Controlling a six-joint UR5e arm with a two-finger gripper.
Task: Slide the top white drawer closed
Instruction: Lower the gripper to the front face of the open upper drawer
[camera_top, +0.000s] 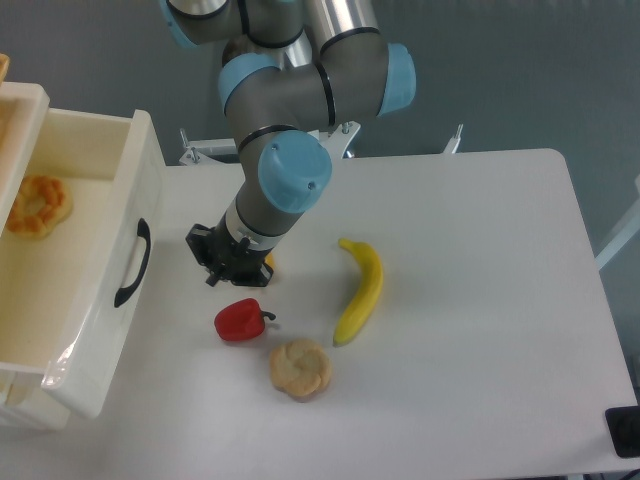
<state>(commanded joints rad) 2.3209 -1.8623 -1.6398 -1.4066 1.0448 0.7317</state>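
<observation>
one top white drawer (85, 270) open, one banana (361, 290), one claw (232, 262)

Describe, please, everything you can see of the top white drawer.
The top white drawer is a deep cream-white box, apparently plastic, pulled far open at the table's left edge. A black arched handle sits on its front panel. Inside lies a golden, ring-shaped pastry toy. The gripper is near the front, not touching it.

Top white drawer (95, 250) sitting pulled open at left of frame, cream box, black arched handle facing right, pastry lying inside.
</observation>
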